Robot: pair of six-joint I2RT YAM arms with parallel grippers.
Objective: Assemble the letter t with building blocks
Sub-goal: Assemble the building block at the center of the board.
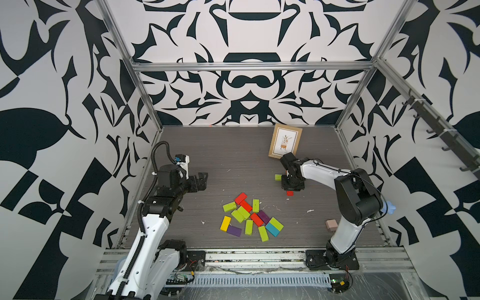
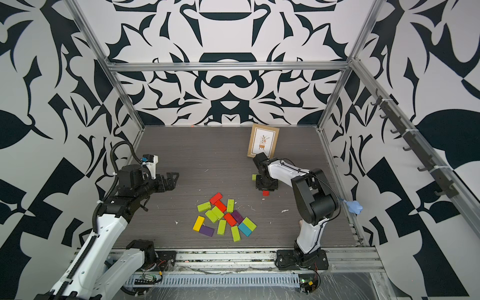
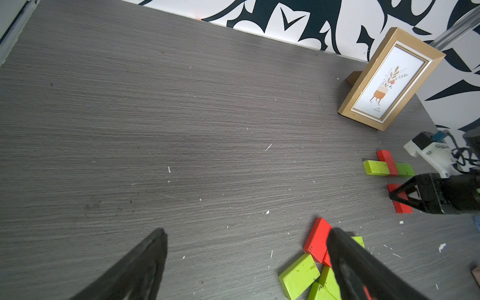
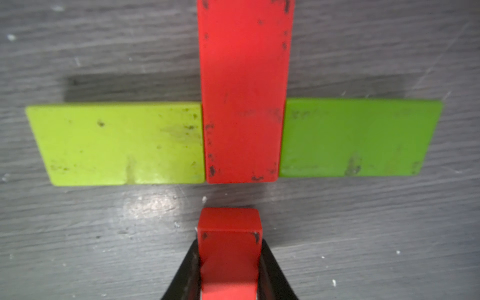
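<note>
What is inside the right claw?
A red block, gripped at its sides by the right claw, its free end apart from the red stem block. In both top views the wrist covers all but one end.

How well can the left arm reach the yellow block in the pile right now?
Probably yes. The left gripper is open and empty, the yellow block lies at the edge of the pile nearest it, and only bare table lies between.

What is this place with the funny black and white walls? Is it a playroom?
Probably a robot test booth, not a playroom: a left arm and right arm bolted to a metal rail, a metal frame around the table, and patterned walls all round. The blocks look like practice things.
</note>
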